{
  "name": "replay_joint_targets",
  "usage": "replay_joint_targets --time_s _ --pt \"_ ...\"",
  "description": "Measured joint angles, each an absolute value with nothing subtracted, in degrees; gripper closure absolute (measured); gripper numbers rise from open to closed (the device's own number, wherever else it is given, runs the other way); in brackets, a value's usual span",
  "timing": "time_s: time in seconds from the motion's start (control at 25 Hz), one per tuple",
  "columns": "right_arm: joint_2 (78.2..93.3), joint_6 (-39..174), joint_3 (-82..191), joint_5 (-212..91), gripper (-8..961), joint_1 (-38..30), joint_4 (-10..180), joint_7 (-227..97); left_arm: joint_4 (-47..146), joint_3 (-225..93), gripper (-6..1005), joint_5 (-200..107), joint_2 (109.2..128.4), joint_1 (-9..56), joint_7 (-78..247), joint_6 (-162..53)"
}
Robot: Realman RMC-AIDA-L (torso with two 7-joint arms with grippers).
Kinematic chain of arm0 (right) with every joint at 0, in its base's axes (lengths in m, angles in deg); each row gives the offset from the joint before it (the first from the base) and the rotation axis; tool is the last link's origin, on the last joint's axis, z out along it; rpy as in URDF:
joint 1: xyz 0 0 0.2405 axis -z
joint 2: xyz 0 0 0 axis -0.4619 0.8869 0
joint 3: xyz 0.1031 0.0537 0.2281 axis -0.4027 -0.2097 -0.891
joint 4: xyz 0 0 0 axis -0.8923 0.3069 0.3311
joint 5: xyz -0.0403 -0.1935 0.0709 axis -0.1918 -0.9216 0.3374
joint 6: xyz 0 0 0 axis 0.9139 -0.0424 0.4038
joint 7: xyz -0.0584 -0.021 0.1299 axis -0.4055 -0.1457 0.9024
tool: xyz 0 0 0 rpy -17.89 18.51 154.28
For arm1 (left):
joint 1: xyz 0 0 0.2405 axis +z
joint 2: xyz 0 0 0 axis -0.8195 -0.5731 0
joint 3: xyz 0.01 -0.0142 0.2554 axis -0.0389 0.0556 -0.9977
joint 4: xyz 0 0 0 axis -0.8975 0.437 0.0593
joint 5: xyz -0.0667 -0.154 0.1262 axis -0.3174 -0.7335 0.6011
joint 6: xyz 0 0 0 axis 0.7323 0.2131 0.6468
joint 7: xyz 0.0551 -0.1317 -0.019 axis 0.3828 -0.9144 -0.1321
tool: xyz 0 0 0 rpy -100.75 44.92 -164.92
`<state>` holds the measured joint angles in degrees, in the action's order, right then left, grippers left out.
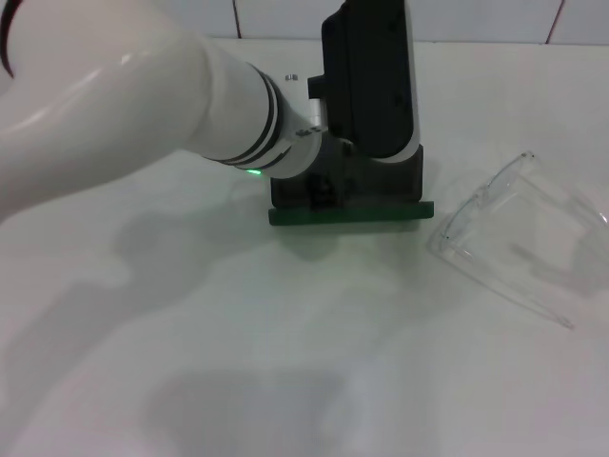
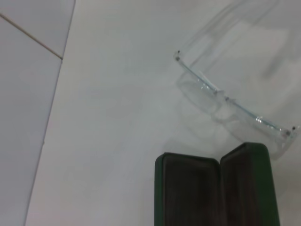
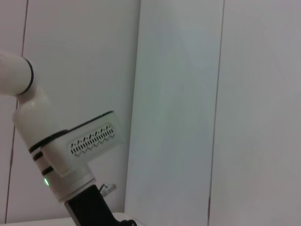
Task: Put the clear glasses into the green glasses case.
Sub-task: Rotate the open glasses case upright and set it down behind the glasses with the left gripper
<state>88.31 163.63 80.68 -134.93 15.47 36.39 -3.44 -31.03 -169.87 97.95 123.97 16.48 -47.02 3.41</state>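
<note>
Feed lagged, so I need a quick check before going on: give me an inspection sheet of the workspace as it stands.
Surface: white table, bare apart from the job's things.
Job's things: green glasses case lies open with nothing in it; clear glasses lie on the table beside it, on the robot's right, arms unfolded.
Clutter: nothing seen.
Grippers: left gripper is right over the case; right gripper not in view.
Cables: nothing seen.
Surroundings: white tiled wall behind the table.

Green glasses case (image 2: pixel 214 190) open on white table (image 2: pixel 113 122); clear glasses (image 2: pixel 230 101) just beside.
</note>
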Motion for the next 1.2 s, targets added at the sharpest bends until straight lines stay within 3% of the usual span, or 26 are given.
replay_joint_targets --time_s 1.2 --pt "88.22 165.5 79.6 -134.9 93 15.6 37.7 -3.3 -31.0 -176.1 696 95.2 124.19 19.8 -47.5 7.2"
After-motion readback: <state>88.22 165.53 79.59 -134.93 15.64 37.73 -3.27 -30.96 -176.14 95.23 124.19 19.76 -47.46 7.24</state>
